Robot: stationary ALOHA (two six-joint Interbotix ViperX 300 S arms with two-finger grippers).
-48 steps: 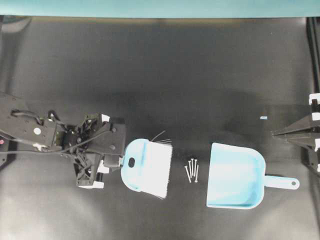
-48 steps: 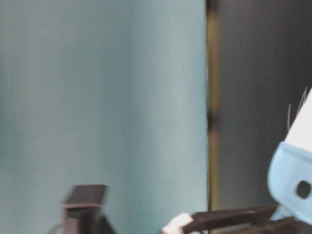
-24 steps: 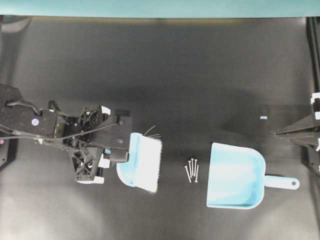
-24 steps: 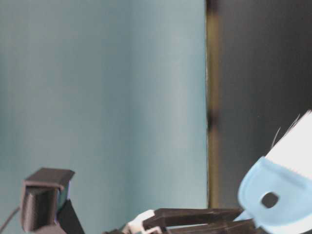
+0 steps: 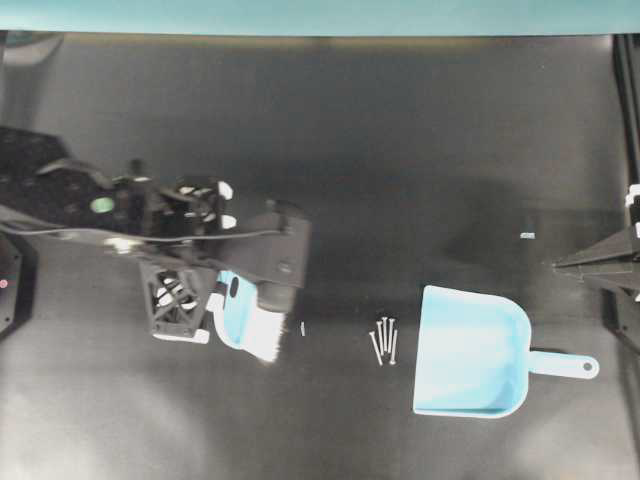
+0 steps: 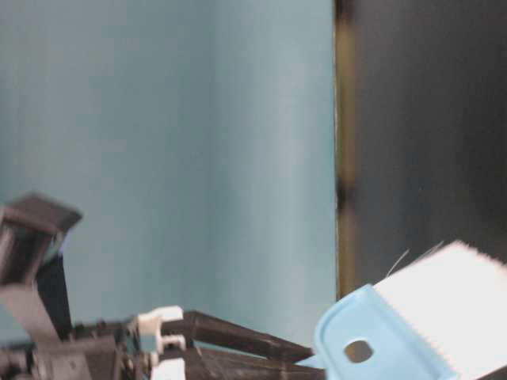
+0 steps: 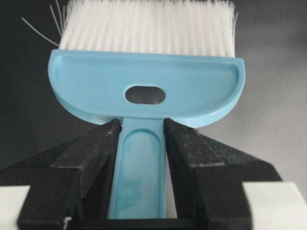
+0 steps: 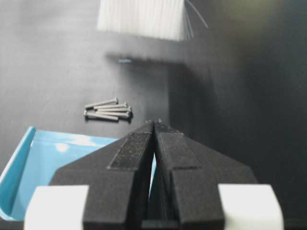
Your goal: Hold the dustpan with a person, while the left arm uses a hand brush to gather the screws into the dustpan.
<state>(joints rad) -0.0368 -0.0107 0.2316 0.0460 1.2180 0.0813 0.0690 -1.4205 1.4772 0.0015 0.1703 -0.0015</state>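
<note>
Overhead view, black tabletop (image 5: 400, 150), teal wall (image 5: 300, 15), left gripper (image 7: 141, 132) clamping hand brush (image 7: 144, 86), right gripper (image 8: 154, 125) closed, empty.

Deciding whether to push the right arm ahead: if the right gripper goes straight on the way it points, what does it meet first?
Likely the left arm with the hand brush: the shut right gripper points nearly level toward it, past the back of the dustpan and the screws. It is high above the table, so the pan and the screws are not in its way.

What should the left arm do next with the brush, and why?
Probably lower the hand brush onto the table left of the screws, then sweep right. The left gripper grips its handle, and the screws lie between bristles and dustpan.
</note>
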